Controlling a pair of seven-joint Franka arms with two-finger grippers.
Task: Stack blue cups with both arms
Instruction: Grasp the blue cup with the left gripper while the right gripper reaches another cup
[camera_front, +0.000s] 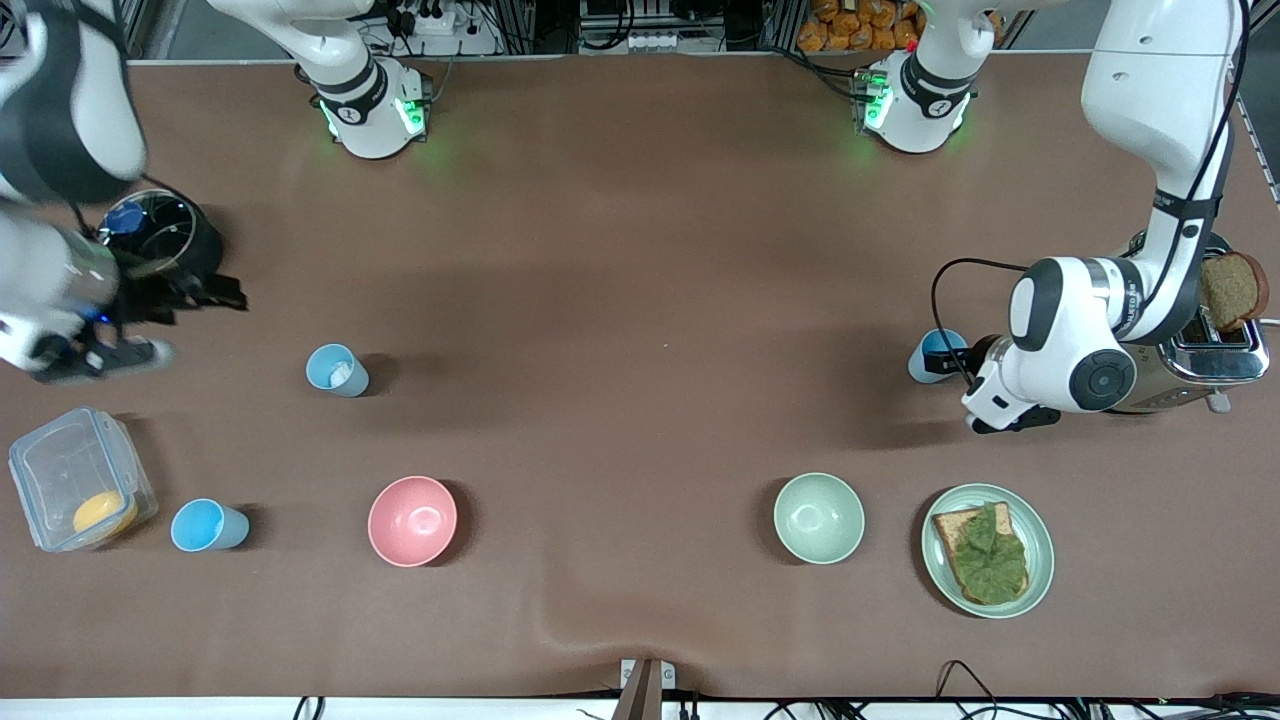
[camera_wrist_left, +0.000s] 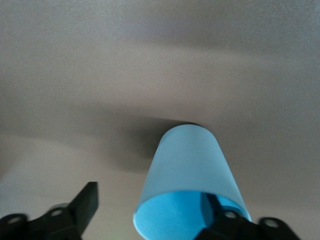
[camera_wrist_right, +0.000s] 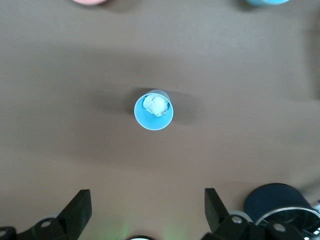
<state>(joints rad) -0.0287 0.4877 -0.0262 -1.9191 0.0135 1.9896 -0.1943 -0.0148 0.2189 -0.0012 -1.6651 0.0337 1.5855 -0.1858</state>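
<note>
Blue cup (camera_front: 932, 352) half hidden by left end effector (camera_front: 950, 365); contact unclear.

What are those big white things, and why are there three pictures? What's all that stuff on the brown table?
The big white things are two robot arms. One picture looks down from a camera high above the table. The other two come from little cameras on the arms' wrists.

The left arm's tool is at a blue cup beside the toaster, with one finger inside the cup and one outside. It isn't squeezing it yet. The right arm's tool is open and hangs in the air, looking down at another blue cup with something white inside.

Also on the table: a third blue cup, a pink bowl, a green bowl, a plate with toast, a clear box and a black pot.
</note>
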